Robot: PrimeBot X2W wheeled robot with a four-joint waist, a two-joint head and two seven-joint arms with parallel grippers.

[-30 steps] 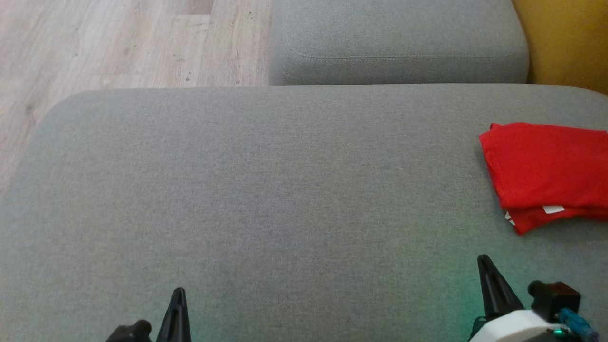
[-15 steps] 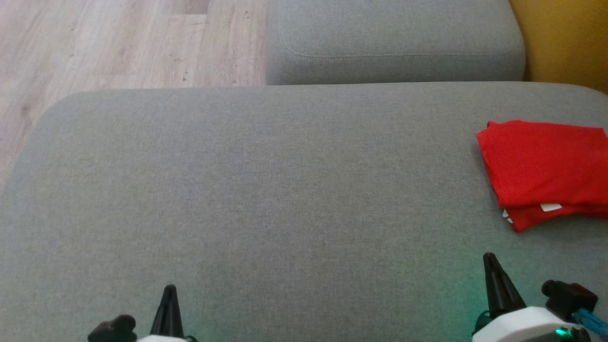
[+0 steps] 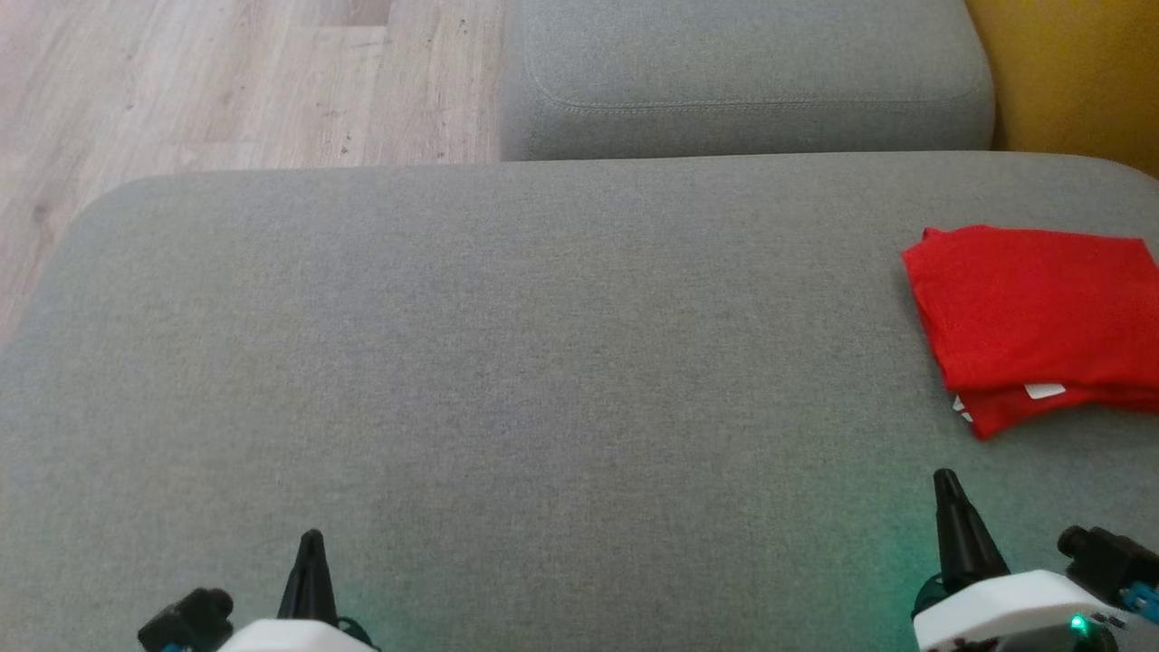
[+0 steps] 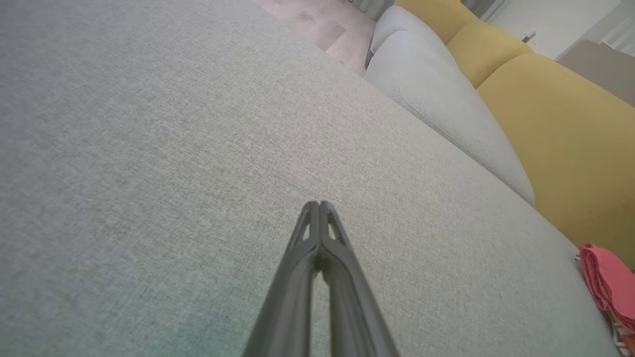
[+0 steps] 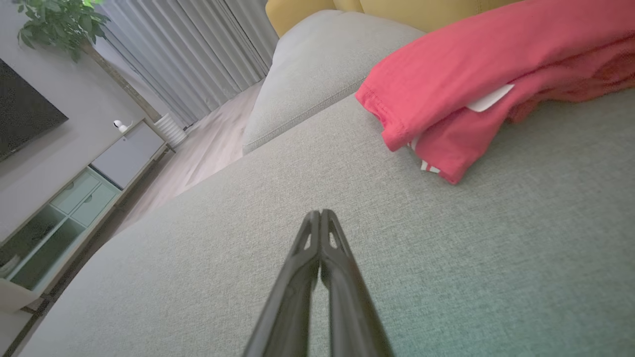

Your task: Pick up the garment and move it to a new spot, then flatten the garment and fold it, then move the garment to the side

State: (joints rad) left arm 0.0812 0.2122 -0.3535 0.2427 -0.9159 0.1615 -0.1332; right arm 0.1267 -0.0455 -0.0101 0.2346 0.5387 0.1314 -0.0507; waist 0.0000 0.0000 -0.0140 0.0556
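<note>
Garment (image 3: 1032, 312) folded, resting on grey cushion (image 3: 543, 362)

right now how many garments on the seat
1: a folded red garment on the right side of the grey seat, ahead of the right gripper. It runs past the head view's edge, so more could be hidden.

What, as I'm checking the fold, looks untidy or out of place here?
The red shirt is folded unevenly: a lower layer and a white tag poke out beneath the top layer. Nothing else stands out.
</note>
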